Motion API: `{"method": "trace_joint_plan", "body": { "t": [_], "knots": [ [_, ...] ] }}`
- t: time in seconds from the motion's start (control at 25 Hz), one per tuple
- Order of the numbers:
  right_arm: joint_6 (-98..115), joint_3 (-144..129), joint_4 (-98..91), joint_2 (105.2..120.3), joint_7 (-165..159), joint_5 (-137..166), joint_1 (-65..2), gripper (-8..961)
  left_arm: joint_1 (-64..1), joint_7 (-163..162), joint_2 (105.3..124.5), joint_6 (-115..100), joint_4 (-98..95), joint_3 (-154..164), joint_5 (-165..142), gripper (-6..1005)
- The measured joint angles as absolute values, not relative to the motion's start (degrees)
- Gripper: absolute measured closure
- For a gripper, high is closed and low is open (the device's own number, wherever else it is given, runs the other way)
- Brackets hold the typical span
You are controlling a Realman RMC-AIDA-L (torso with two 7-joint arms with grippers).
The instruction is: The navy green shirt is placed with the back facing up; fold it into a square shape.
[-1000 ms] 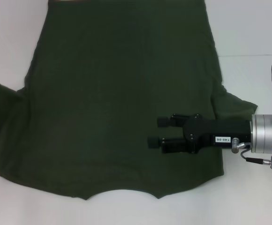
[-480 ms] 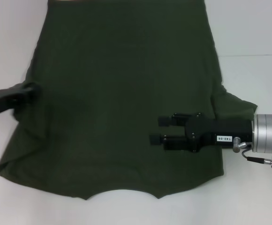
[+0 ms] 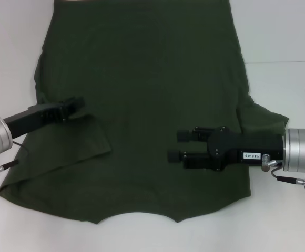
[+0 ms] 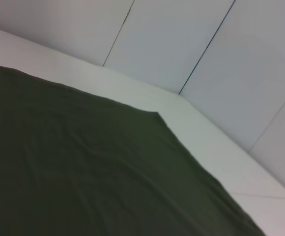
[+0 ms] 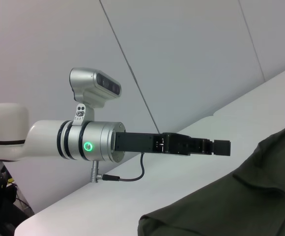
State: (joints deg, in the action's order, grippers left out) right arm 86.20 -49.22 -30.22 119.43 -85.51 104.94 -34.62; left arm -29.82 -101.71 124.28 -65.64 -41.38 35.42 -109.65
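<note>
- Jaws of the left gripper (image 3: 78,103): nearly closed, whether starting to open can't be told; tip is seen low over the shirt's left part, beside a folded-in flap, black fingers pointing toward the middle of the cloth. Whether fabric is pinched can't be told.
- Same left gripper (image 5: 221,147) is seen from the right wrist view as a slim black tip stretched out level above the desk, w/ a silver arm segment and green ring light behind it.
- Jaws of the right gripper (image 3: 176,146): spread, two black fingers apart, nothing between them; held over the shirt's right part, pointing toward the left.
- Right arm's silver wrist w/ a cyan ring light is seen at the right edge of the head view, off the cloth.
- Navy green shirt (image 3: 142,94) is laid flat on the white desk (image 3: 284,31), plain side up, collar curve at the near edge, hem at the far edge.
- Left sleeve is folded inward over the body; flap edge (image 3: 97,139) lies just beside the left gripper.
- Right sleeve (image 3: 265,118) is spread out on the desk, behind the right gripper's body.
- Left wrist view: only wrinkled shirt cloth (image 4: 83,172), a desk strip and wall panels are shown.
</note>
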Motion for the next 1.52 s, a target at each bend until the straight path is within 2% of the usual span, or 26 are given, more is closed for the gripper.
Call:
{"method": "trace_joint_plan", "body": {
  "t": [0.24, 0.44, 0.84, 1.0, 1.2, 1.52],
  "knots": [
    [86.3, -49.1, -30.2, 119.43, -85.5, 104.9, -34.6, 158, -29.4, -101.1, 124.21, -65.9, -40.8, 35.2, -108.3, 753],
    [86.3, -49.0, -30.2, 119.44, -85.5, 104.9, -34.6, 156, -29.3, -100.5, 124.1, -65.9, -40.9, 34.9, -108.3, 524],
    [86.9, -43.4, -30.5, 119.19, -87.6, 104.9, -33.2, 151, -28.1, -93.6, 124.19, -76.1, -40.7, 34.9, -108.2, 220],
    [86.2, -41.7, -31.4, 118.51, -94.1, 105.2, -32.5, 150, -28.0, -84.7, 124.32, -81.4, -37.7, 35.2, -108.2, 73],
    [84.5, -42.0, -34.0, 116.95, -104.1, 107.3, -31.9, 149, -28.4, -75.0, 124.27, -84.1, -33.5, 36.2, -108.6, 30],
    [80.3, -41.5, -39.5, 114.1, -119.7, 114.4, -29.5, 150, -28.3, -66.1, 124.61, -86.4, -31.9, 44.3, -109.3, 36]
  ]
}}
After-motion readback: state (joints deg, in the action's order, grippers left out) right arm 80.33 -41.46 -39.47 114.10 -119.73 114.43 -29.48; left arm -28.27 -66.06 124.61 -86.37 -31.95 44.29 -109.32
